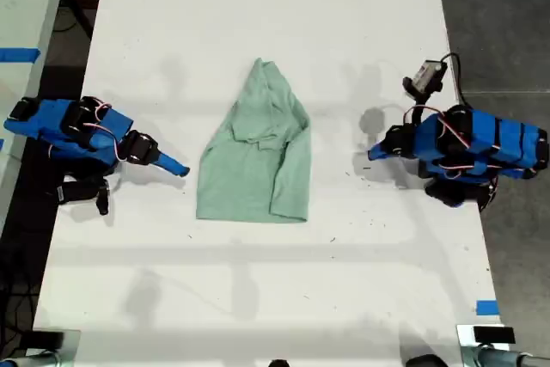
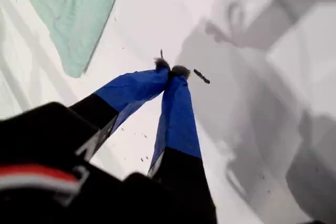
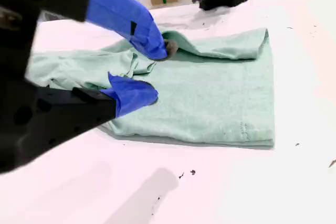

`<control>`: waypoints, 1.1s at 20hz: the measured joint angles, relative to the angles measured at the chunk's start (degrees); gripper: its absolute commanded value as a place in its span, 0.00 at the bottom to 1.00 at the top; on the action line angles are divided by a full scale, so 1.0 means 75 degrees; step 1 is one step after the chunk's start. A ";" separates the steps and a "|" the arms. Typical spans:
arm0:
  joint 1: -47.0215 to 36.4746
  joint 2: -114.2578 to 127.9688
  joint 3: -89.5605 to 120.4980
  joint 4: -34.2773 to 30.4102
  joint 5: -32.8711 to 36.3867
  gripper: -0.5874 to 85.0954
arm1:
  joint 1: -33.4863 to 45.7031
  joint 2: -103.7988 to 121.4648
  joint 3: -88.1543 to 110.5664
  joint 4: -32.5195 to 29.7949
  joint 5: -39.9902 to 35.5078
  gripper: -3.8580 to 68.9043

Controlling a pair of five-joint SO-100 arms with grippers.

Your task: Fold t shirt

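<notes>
The shirt (image 1: pixel 253 165) lies mid-table (image 1: pixel 258 298), partly folded. Its long axis runs from the exterior view's top to its bottom, with the narrow bunched end toward the top and the straight hem toward the bottom. One side is turned in along the exterior view's right edge.

My second pincer (image 3: pixel 157 73) is the nearer. It sits just beside the shirt's edge on the exterior view's left, jaws parted and empty, pointing across the cloth.

My first pincer (image 2: pixel 170 71) is on the other side, clearly apart from the shirt. Its jaws are pressed together on nothing, tips aimed down at bare table.

I judge the second pincer better placed for the next fold. There is open table all round the shirt.
</notes>
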 measured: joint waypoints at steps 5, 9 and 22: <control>0.0000 0.0000 0.0000 0.0000 0.0000 0.12 | 0.0586 0.0820 0.1324 -0.0012 0.0012 0.08; 0.0000 0.0000 0.0000 0.0000 0.0000 0.12 | 0.0598 0.0867 0.1348 -0.0012 0.0129 0.08; 0.0012 0.0000 -0.0387 -0.0832 -0.0398 0.00 | 0.0598 0.0867 0.1371 -0.0012 0.0234 0.08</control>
